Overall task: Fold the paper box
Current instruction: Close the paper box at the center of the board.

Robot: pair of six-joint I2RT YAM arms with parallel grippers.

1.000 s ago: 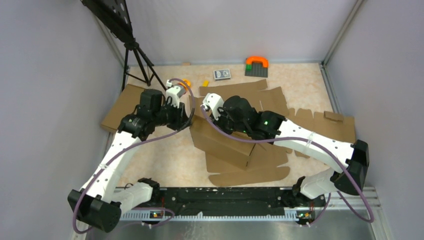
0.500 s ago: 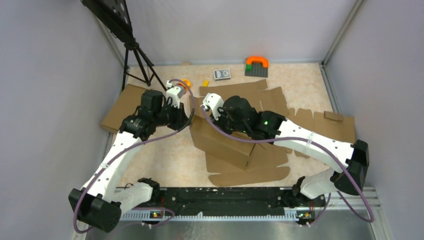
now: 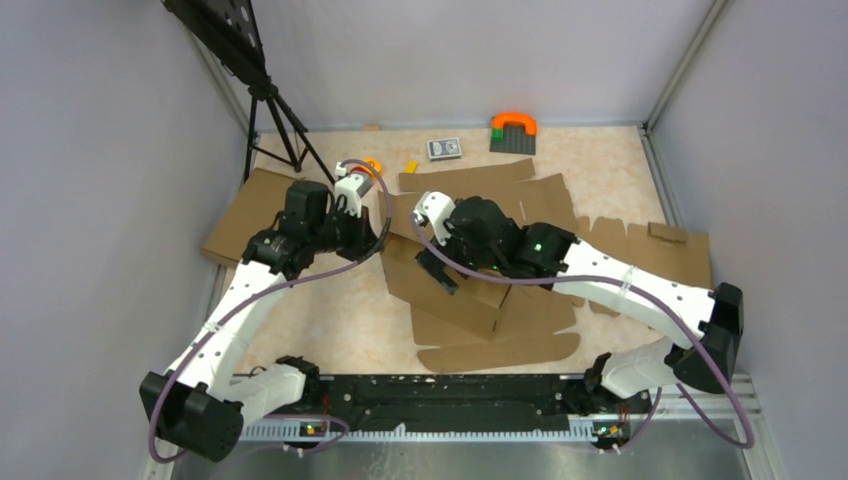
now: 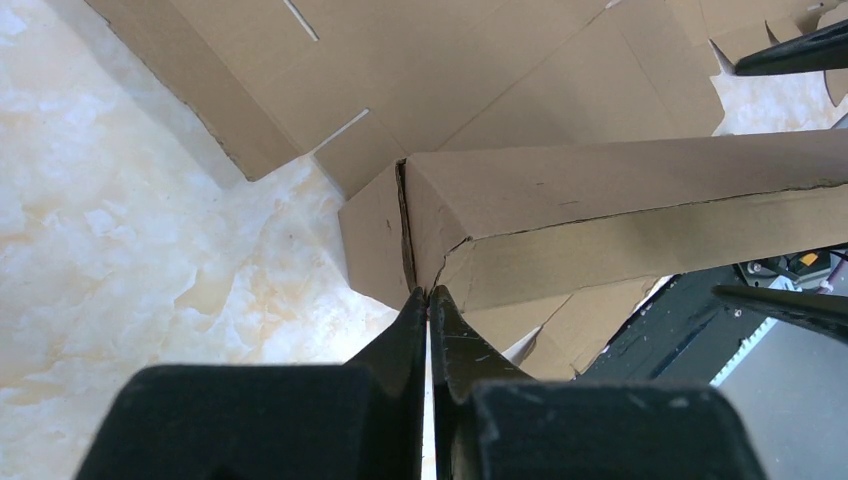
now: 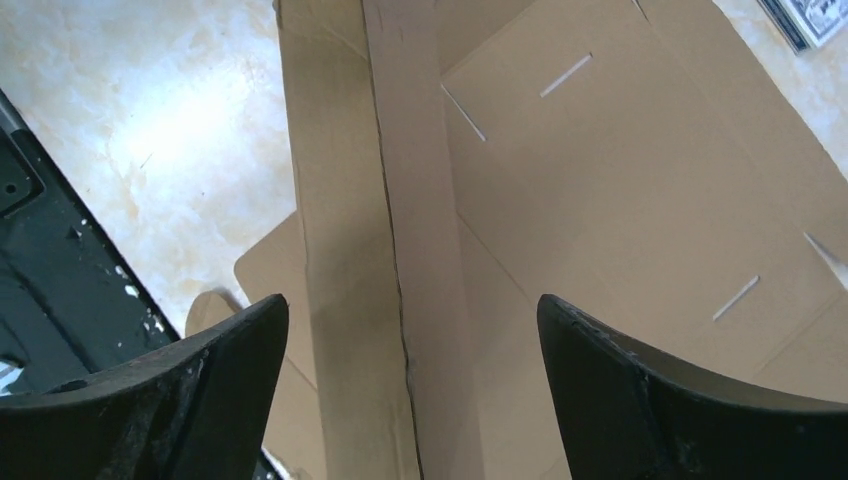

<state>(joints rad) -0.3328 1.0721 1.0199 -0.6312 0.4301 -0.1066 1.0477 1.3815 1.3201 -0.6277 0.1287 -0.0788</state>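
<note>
The paper box is a brown die-cut cardboard sheet lying mid-table, with one long wall folded up double. My left gripper is shut with nothing between its fingers. In the left wrist view its tips touch the wall's left corner, right at the seam. My right gripper hangs open over the wall. In the right wrist view its gripper straddles the doubled wall without touching it, and the slit box floor lies to the right.
A plain cardboard slab lies far left under a black tripod. A notched cardboard piece lies at the right. A card deck, an orange-and-grey block toy and small orange bits sit at the back.
My right gripper has opened, let go of the folded wall and shifted slightly towards the near side. My left gripper has closed fully at the wall's corner.
</note>
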